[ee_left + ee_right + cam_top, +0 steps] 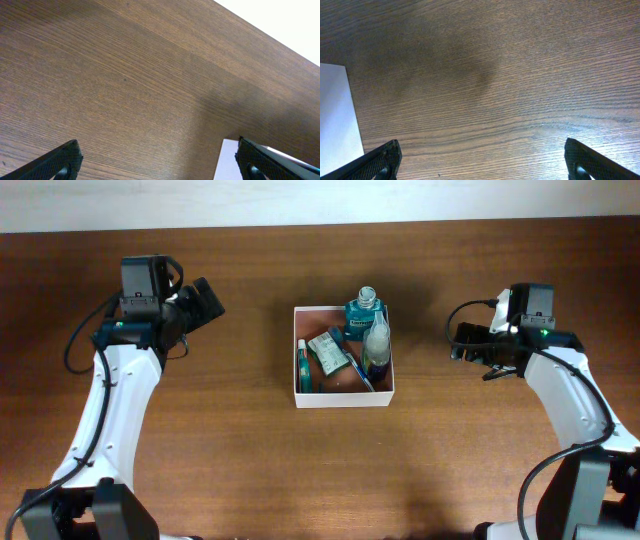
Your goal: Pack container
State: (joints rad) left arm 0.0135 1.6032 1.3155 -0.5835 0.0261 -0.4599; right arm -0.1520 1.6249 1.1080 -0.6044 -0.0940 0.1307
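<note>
The container (343, 397), a shallow white-walled box with a reddish-brown floor, sits at the table's middle. Inside it stand a teal bottle (364, 310) and a clear bottle, with a small green-labelled packet (327, 350) and a thin tube (302, 365) lying beside them. My left gripper (208, 300) is open and empty, well left of the container; a white wall of the container shows in the left wrist view (227, 160). My right gripper (462, 342) is open and empty, to the container's right; the container's wall shows in the right wrist view (337, 120).
The brown wooden table (240, 460) surrounds the container. A pale wall runs along the table's far edge (320, 200). Both arms' cables hang near their wrists.
</note>
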